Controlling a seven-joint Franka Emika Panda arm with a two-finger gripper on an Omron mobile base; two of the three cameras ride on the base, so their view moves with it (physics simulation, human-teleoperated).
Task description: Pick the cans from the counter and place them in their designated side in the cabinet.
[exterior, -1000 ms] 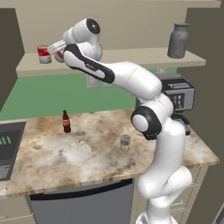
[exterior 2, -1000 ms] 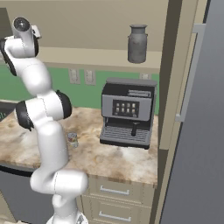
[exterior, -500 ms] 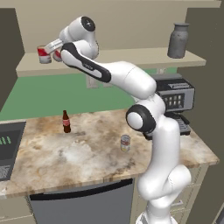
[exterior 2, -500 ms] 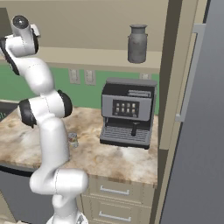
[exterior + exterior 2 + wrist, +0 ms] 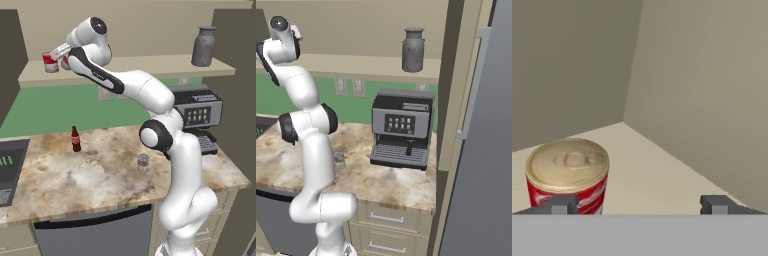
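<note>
A red-and-white can (image 5: 49, 63) stands upright on the cabinet (image 5: 150, 65) shelf board at its far left end, close to the corner where the back panel meets the side wall; its pale lid with a pull tab faces up. A second can (image 5: 143, 163), greyish, its label too small to read, stands upright on the marbled worktop (image 5: 90, 177).

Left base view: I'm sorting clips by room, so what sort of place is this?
Most likely a kitchen: a marbled stone counter carries a coffee machine, and a wall cabinet shelf holds a metal jug.
</note>
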